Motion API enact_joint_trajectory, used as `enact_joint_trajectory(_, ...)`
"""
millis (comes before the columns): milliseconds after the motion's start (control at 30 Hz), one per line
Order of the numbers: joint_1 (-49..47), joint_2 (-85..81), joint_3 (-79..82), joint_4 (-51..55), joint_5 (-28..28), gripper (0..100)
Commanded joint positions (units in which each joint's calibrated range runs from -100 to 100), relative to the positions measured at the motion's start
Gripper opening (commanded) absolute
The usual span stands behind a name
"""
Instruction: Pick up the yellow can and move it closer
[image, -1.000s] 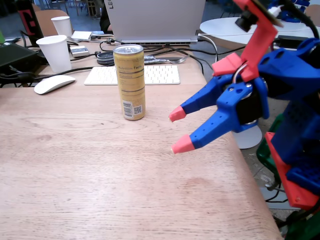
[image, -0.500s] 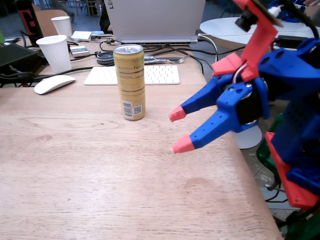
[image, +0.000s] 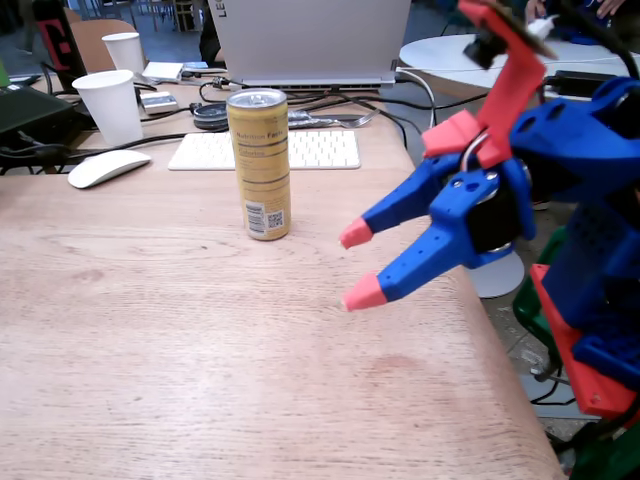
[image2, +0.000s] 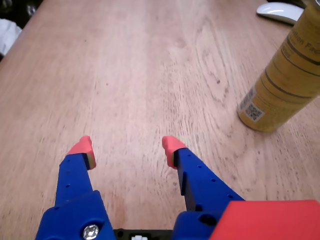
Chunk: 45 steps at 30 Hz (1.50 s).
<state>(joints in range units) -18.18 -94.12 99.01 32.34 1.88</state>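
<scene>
— What lies beyond your pincer?
— Left to right in the fixed view: paper cup, mouse, keyboard, all behind the yellow can. Nothing blocks me.
— Anything cut off?
— The can's top, in my wrist view.
— And the can?
— Upright, long axis vertical, ahead of my gripper, which is spread and empty.
</scene>
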Motion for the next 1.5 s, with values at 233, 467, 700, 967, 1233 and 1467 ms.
enact_joint_trajectory(233,16.82,27.40,-8.16,-33.49,-0.20,31)
enact_joint_trajectory(467,29.68,37.86,-8.16,-38.99,0.54,31)
enact_joint_trajectory(700,31.21,44.29,-9.01,-39.56,5.91,46)
enact_joint_trajectory(967,34.25,62.90,-13.73,-58.12,5.81,65)
enact_joint_trajectory(1233,40.34,79.28,-32.70,-60.17,5.81,65)
enact_joint_trajectory(1467,38.31,91.03,-44.97,-60.17,4.05,65)
